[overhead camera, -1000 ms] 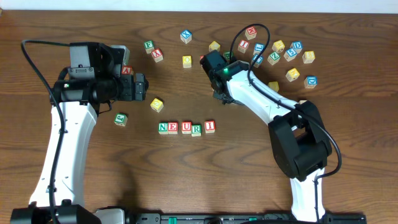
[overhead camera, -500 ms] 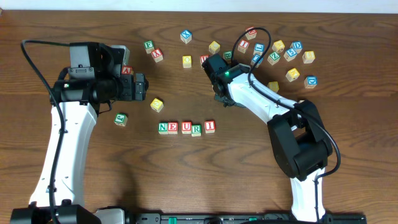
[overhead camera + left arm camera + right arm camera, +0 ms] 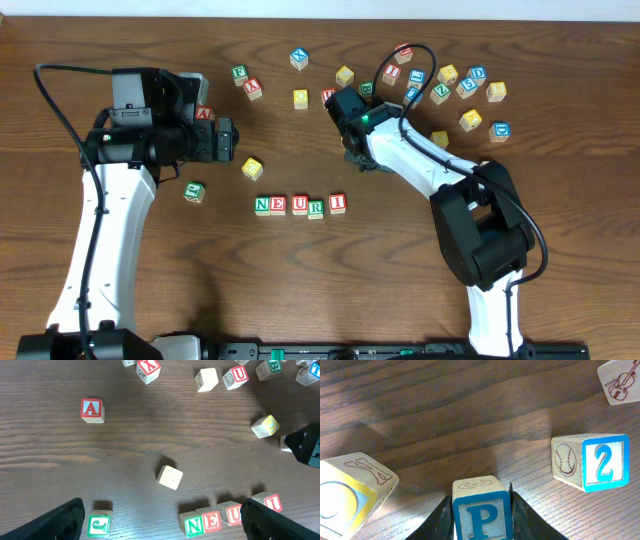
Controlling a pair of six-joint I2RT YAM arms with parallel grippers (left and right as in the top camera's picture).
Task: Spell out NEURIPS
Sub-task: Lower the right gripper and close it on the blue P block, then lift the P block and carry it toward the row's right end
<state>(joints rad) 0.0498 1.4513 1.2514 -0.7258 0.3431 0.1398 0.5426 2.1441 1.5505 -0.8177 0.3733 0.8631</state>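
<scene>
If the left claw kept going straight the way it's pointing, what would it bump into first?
Probably the pale cube, which lies alone between the open fingers of the left gripper in the wrist view. Depth is hard to judge, so it might touch the table first.

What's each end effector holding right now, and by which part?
Right end effector grips the blue P cube by its two opposite sides; left end effector is open, holding nothing.

NEURI row [image 3: 300, 205], cubes seemingly touching, lies before the scattered cubes [image 3: 447, 74].
</scene>
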